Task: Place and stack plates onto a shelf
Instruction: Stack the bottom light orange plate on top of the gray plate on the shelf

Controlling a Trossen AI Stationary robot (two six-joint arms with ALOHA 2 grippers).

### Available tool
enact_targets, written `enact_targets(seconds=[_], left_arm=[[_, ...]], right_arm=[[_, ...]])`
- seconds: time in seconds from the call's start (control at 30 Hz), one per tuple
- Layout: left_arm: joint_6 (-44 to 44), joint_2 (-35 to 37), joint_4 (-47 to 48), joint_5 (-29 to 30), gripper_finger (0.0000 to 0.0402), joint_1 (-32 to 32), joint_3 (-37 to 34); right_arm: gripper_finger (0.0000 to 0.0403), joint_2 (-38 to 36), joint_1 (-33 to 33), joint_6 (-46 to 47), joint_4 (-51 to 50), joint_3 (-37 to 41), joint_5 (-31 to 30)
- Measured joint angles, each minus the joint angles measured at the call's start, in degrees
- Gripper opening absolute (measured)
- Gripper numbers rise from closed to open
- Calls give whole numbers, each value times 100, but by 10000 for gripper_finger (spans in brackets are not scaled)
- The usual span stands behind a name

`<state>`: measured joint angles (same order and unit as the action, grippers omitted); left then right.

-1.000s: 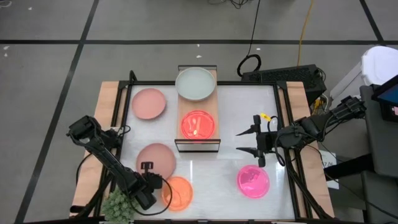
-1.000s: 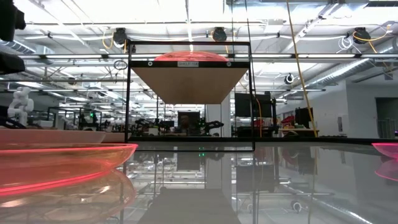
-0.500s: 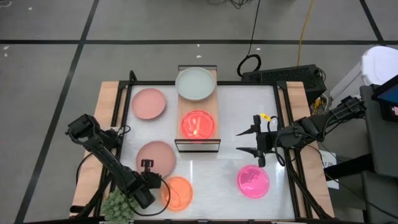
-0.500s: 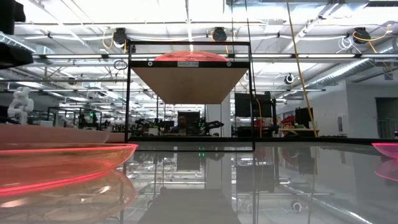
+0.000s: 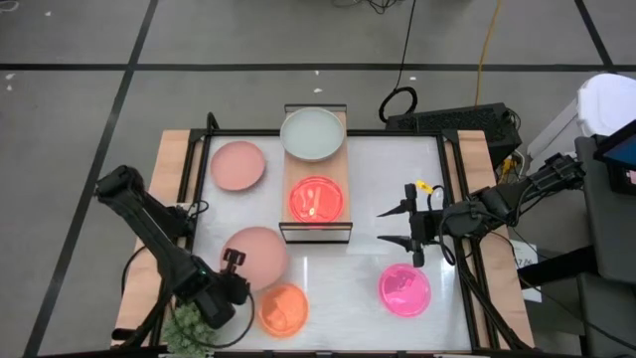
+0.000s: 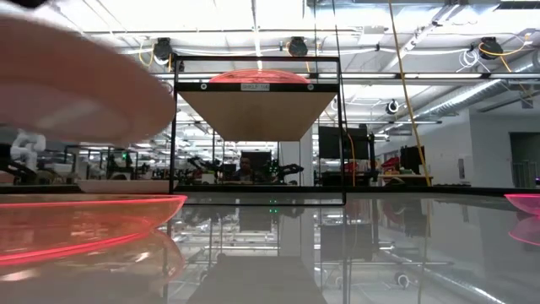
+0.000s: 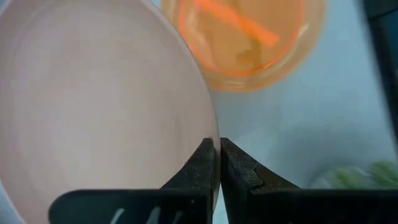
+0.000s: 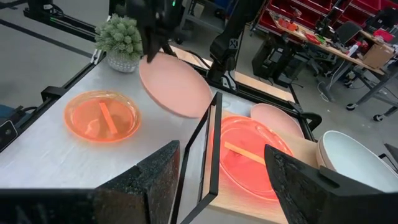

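Note:
My left gripper (image 5: 235,262) is shut on a dusty pink plate (image 5: 256,257), which it holds above the table's near left part. This plate fills much of the left wrist view (image 7: 93,106) and shows raised in the right wrist view (image 8: 175,85). An orange plate (image 5: 283,308) lies flat just nearer. The shelf (image 5: 318,169) stands at the far middle, carrying a pale green plate (image 5: 313,132) and a glowing red-orange plate (image 5: 316,199). Another pink plate (image 5: 238,164) and a hot pink plate (image 5: 404,288) lie on the table. My right gripper (image 5: 409,227) waits open, right of the shelf. My left gripper pinches the dusty pink plate's rim (image 7: 211,134) between its two fingers, one on the upper face and one on the underside. It grips the edge toward the table's left. The fingers come steeply from above. The plate is lifted clear and tilted, slanting down away from the fingers.
A spiky green plant ball (image 5: 189,323) sits at the near left corner, beside my left arm. The shelf's thin black frame (image 8: 211,149) stands between the two arms. Wooden side boards (image 5: 169,199) run along the table's left and right edges.
My left gripper has risen with the dusty pink plate. The plate lay flat on the table before and now hangs tilted, clear of it. In the low view it has gone from table level up into the upper left. The wrist has rolled somewhat.

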<state>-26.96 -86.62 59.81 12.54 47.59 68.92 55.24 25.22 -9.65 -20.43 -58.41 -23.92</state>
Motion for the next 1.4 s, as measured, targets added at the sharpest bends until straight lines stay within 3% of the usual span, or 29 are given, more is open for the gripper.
enact_targets(seconds=[0.37,0.63,0.77,1.4], left_arm=[[2076,236,121,132,11,0,868],[3320,237,125,415,11,-139,1106],[3736,237,127,548,11,-285,1108],[4857,235,2,764,11,-1128,1108]], right_arm=[[215,196,0,-25,163,0,17],[215,455,2,-191,524,1,203],[215,643,0,-296,932,0,473],[215,1300,2,-304,1757,-3,468]])
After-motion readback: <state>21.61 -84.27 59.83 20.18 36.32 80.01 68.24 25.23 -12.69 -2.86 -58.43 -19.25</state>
